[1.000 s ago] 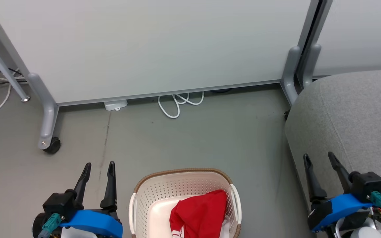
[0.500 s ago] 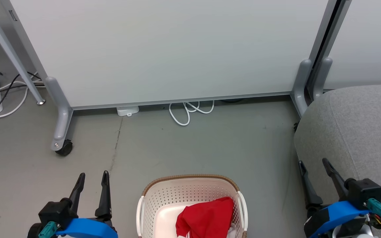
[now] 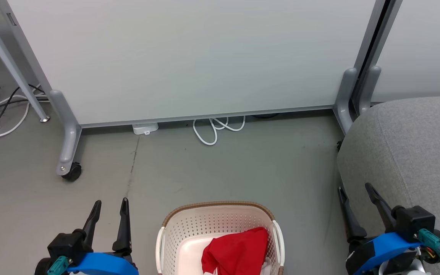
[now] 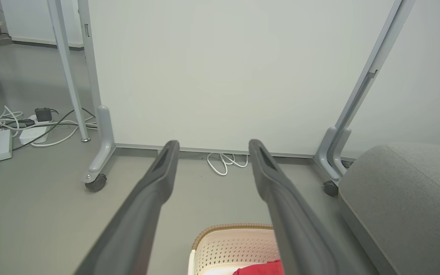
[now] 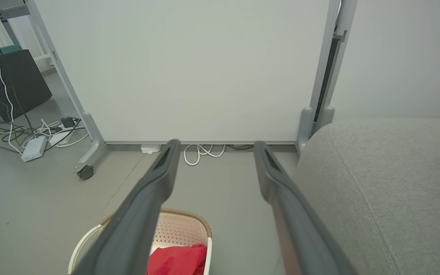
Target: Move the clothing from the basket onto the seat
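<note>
Left gripper (image 3: pixel 111 201), right gripper (image 3: pixel 355 187), jaws apart, empty, either side of cream perforated plastic basket (image 3: pixel 216 205) of bright red fabric clothing (image 3: pixel 239 250).

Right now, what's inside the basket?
Red clothing bunched at the right of the basket, a bit of white fabric at its edge; bare cream bottom on the left. Whatever lies under the red is covered.

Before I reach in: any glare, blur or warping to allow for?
Head view: even soft light, sharp, no glare; the basket is cropped by the bottom edge. Left wrist view: the left pincer blurs near the lens, and the partition posts splay from wide-angle warp. Right wrist view: the right pincer blurs likewise; the seat weave is crisp.
</note>
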Available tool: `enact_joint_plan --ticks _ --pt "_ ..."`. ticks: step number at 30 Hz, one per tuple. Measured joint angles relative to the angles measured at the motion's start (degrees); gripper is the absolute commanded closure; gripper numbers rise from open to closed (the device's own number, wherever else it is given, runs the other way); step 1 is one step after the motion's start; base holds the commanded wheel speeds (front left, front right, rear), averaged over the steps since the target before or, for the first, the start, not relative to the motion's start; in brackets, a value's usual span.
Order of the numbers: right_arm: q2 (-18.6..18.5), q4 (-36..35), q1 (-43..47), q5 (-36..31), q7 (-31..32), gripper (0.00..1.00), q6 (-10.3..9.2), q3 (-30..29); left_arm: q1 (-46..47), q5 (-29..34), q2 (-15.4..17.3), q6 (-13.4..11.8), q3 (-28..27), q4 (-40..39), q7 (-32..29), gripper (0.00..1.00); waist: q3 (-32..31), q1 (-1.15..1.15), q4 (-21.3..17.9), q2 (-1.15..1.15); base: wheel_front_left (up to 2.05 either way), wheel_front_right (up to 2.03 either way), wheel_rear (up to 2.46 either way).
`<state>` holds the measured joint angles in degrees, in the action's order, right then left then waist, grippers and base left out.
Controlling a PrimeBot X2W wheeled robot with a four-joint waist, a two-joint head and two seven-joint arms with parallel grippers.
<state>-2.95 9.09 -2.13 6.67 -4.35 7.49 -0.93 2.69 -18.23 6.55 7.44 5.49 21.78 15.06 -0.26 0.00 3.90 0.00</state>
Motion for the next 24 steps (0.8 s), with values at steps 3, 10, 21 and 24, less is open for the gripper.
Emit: enact_joint_plan --ticks 3,10,21,24 --pt "0.0 0.2 0.0 0.1 0.0 0.00 0.00 0.2 0.0 0.0 0.0 0.0 0.2 0.0 0.0 0.00 0.3 0.00 -0.2 0.00 0.00 0.00 0.00" --pt "0.0 0.6 -0.2 0.5 -0.1 0.00 0.00 0.5 0.1 -0.2 0.1 0.0 0.9 -0.3 0.0 0.00 1.4 0.01 -0.6 0.00 0.00 0.00 0.00" --pt "0.0 -0.4 -4.6 0.5 -0.5 0.00 0.00 2.7 5.2 -0.5 0.3 0.0 6.6 1.0 0.0 0.00 8.0 0.01 -3.6 0.00 0.00 0.00 0.00" --pt "0.0 -1.2 -7.1 0.3 -0.5 0.00 0.00 3.6 8.4 -0.6 0.5 0.0 8.8 2.0 0.0 0.00 11.4 0.01 -4.7 0.00 0.00 0.00 0.00"
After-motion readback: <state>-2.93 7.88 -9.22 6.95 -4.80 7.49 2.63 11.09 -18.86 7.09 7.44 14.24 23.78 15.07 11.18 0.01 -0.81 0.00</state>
